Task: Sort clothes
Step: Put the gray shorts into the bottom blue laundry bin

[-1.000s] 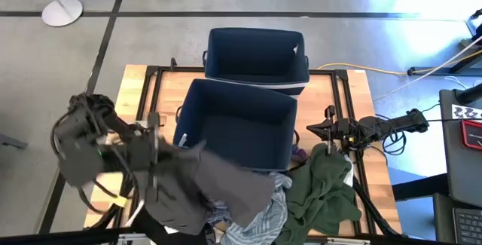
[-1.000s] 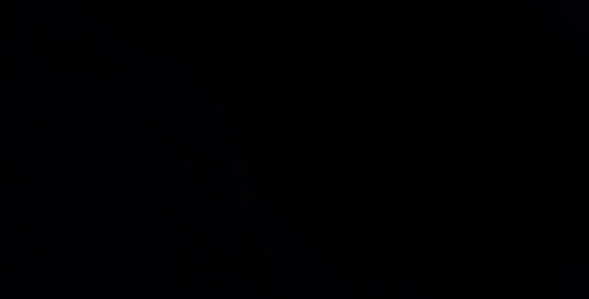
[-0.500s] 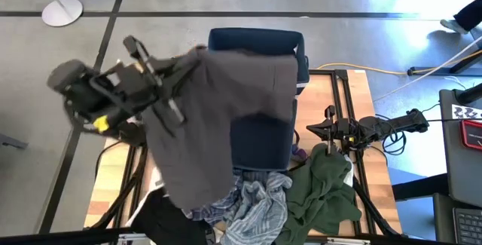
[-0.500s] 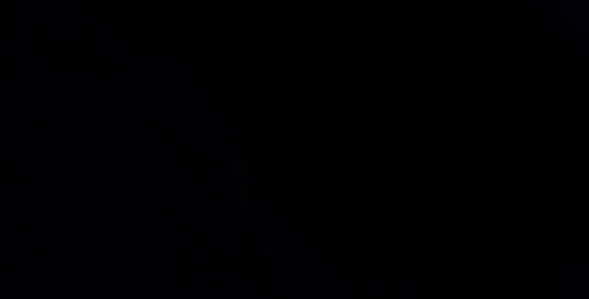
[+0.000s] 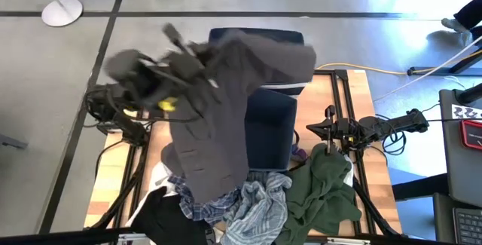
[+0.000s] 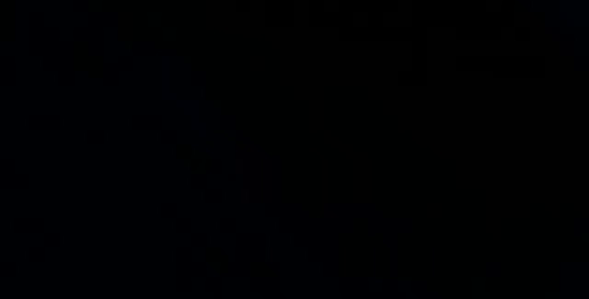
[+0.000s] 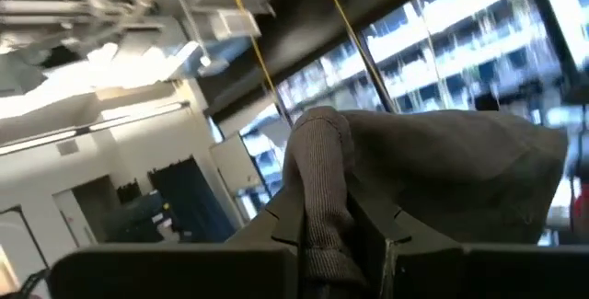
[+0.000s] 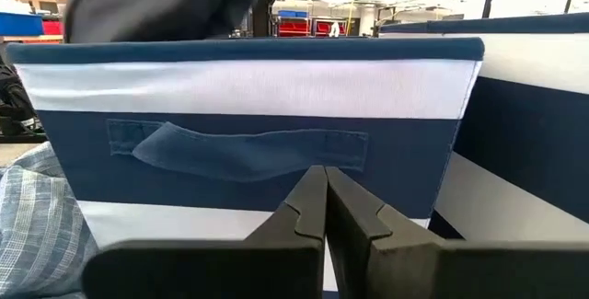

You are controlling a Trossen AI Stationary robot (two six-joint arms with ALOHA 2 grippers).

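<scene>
My left gripper [image 5: 197, 62] is raised above the table's far left and shut on the brown-grey garment [image 5: 226, 124]. That garment spreads over the far navy bin [image 5: 226, 38] and the near navy bin [image 5: 271, 128], down toward the pile. Along the near edge lie an olive green garment [image 5: 324, 188], a pale striped one [image 5: 256, 207], a dark plaid one [image 5: 192, 207] and a black one [image 5: 162, 218]. At the right, my right gripper [image 5: 320, 132] rests shut and faces the near bin's handle [image 8: 239, 147]. The low view is black. My left gripper pinches a bunched fold of the brown-grey garment [image 7: 320, 184] between its two fingers [image 7: 386, 235]. The fingers point roughly level, from the table's left. The cloth billows past the fingers [image 7: 451, 166] and hangs slack; whether its lower end [image 5: 215, 192] touches the pile, I cannot tell.
The two bins stand mid-table, one behind the other. The clothes pile fills the near edge between the arms. A dark frame runs around the wooden table top [image 5: 354, 87]. Cables and equipment [image 5: 459, 124] sit beyond the right edge.
My left gripper has swung up and away from the table's near left, toward the far edge and the bins, and has rolled as it went. It stays shut. The brown-grey garment has lifted off the pile and now spreads over both bins.
</scene>
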